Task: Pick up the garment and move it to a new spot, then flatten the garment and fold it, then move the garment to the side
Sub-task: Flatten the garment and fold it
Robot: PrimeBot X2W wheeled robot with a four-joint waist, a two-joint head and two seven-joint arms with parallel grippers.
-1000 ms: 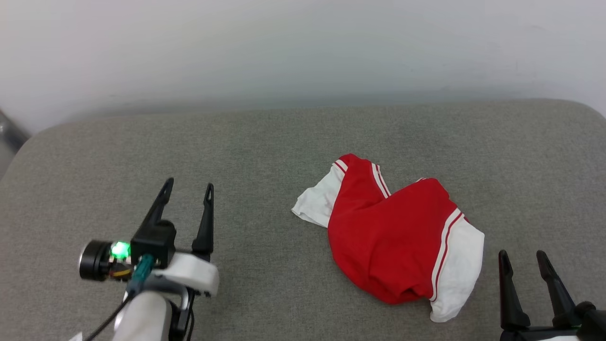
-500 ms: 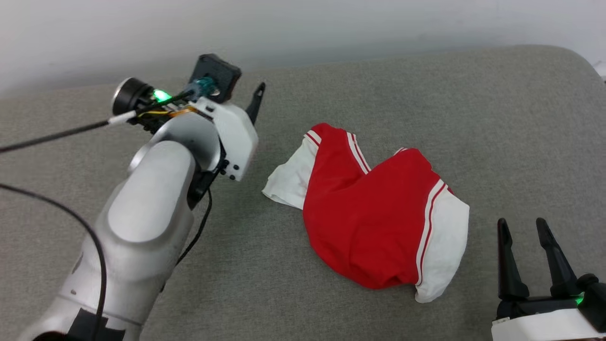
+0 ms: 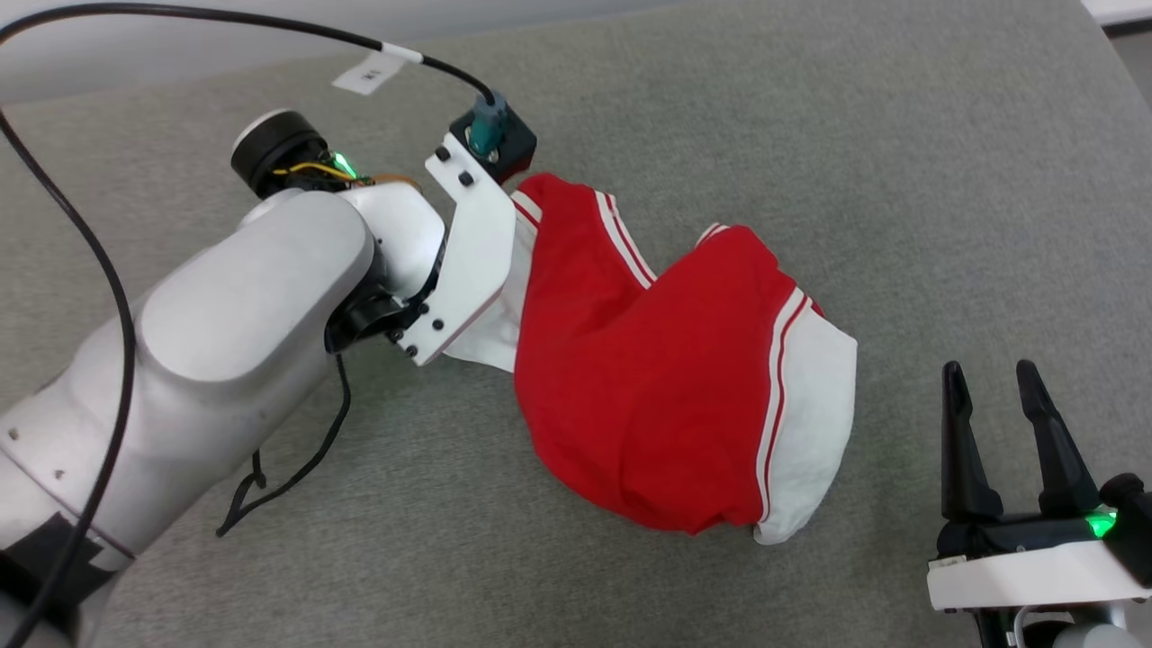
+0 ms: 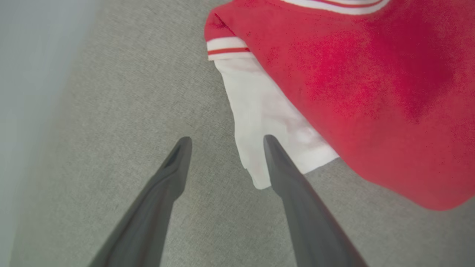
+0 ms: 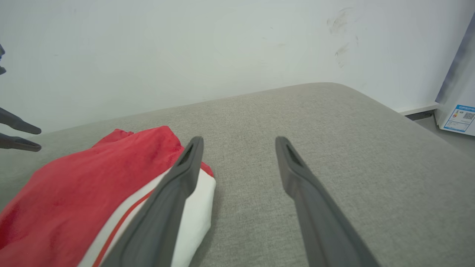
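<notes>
Between the parted left jaws and parted right jaws, the crumpled garment (image 3: 648, 387), white sleeve (image 4: 259, 111) perhaps against the left.

A tabletop (image 3: 810, 135) covered in grey cloth is set against a plain white wall (image 5: 185, 55). A few dark marks (image 5: 339, 48) are seen on it. A blue label (image 5: 460, 118) is seen past the rounded corner.

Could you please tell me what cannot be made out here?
Any print on the garment: folds hide it, head view.
Whether the left gripper touches the sleeve: wrist plate covers it, head view.
Garment's far side: cut off at left wrist view's edges.
Box label: too small, right wrist view.
</notes>
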